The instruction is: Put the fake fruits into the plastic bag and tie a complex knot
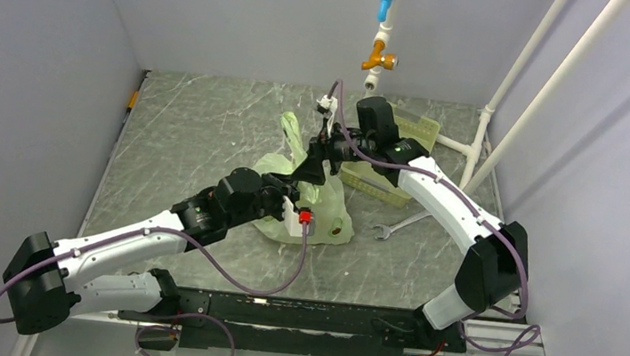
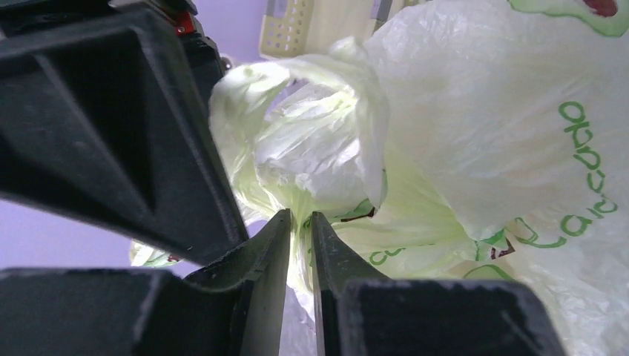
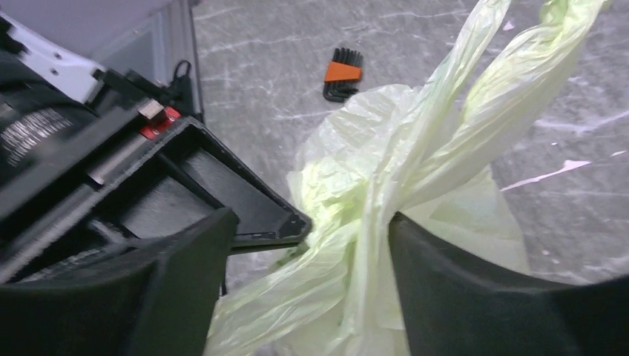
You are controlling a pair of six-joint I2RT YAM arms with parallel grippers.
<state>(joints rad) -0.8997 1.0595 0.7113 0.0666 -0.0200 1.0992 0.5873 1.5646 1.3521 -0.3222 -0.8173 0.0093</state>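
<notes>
My left pincer (image 2: 300, 248) is closed on a twisted strand of the bag (image 2: 460, 133), the film nipped between fingers (image 2: 267, 252) that all but meet, low in the middle of the wrist view. My right pincer (image 3: 311, 289) stands open. The gathered handles run up between its fingers (image 3: 475, 297) towards the upper right of that frame, and the film touches the finger on the right. My left pincer's black body crowds in just beside it from the left. From above, the bag sits bulged at the middle of the table (image 1: 200, 129), with both pincers close together over its neck. Whether the fruits lie inside I cannot tell through the film. Just right of the bag lies a wrench (image 1: 395, 226), apart from it, and behind that a tray (image 1: 420, 129) sits partly under my right arm. Beyond the bag an orange-and-black hex key set (image 3: 341, 74) lies well apart on bare marble. The left half of the table is open floor up to the grey wall. On the right, white pipes (image 1: 519, 85) slant along the edge, and a tap pipe (image 1: 379, 55) hangs down over the far side, above my right wrist.
</notes>
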